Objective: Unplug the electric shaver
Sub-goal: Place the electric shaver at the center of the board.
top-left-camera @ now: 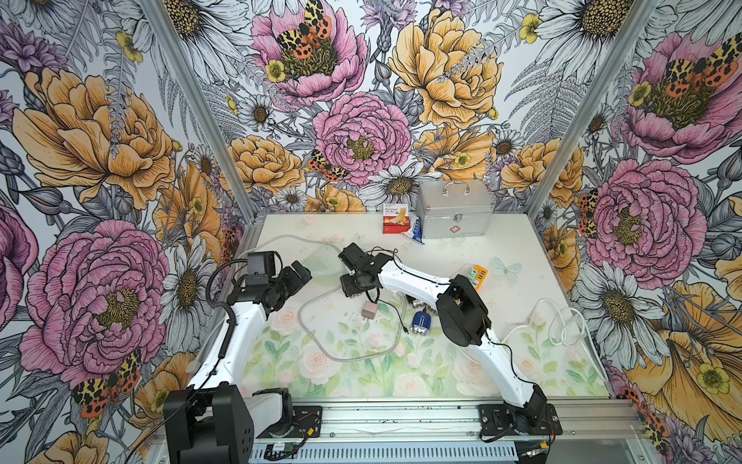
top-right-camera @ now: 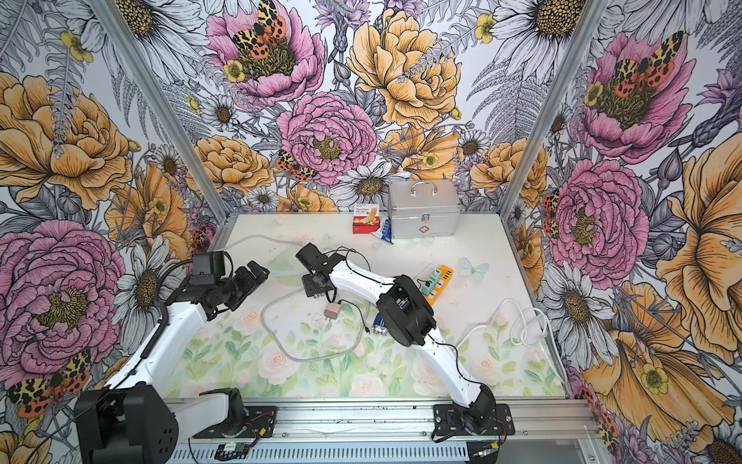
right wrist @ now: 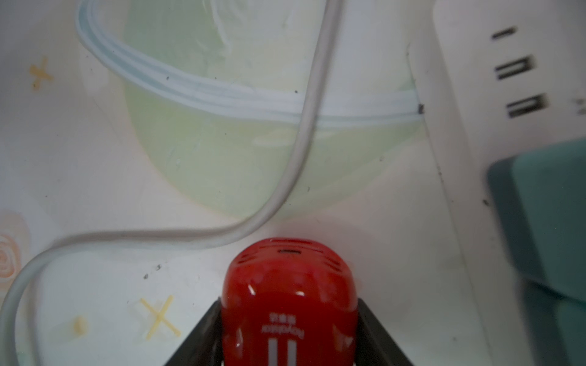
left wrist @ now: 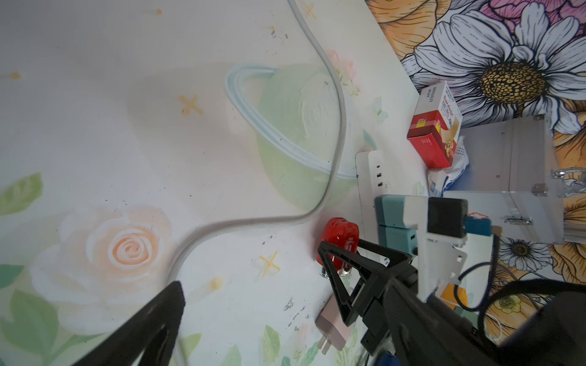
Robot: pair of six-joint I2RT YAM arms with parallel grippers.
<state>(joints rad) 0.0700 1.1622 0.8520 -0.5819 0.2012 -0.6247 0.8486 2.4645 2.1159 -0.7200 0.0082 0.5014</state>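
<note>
Clamps red shaver point(right wrist: 287, 285) in right gripper point(right wrist: 288, 320), low over mat point(top-left-camera: 361, 373) mid-table, just beside white strip point(right wrist: 469, 95). Holds left gripper point(top-left-camera: 299, 274) spread wide with nothing in it, well apart from shaver. Has pink charger point(top-left-camera: 368, 310) lying loose on mat, blue shaver point(top-left-camera: 420, 321) near it.

Cable point(right wrist: 304, 126) and power strip point(right wrist: 459, 95) crowd red shaver point(right wrist: 288, 301).

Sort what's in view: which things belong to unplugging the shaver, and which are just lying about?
Job, likely: glossy red plastic shaver, clamped in the right gripper; thin black cable, one end loose; pink charger block.
Lying about: silver metal case; red bandage box; blue cylindrical device; pale grey cord; orange socket strip.
</note>
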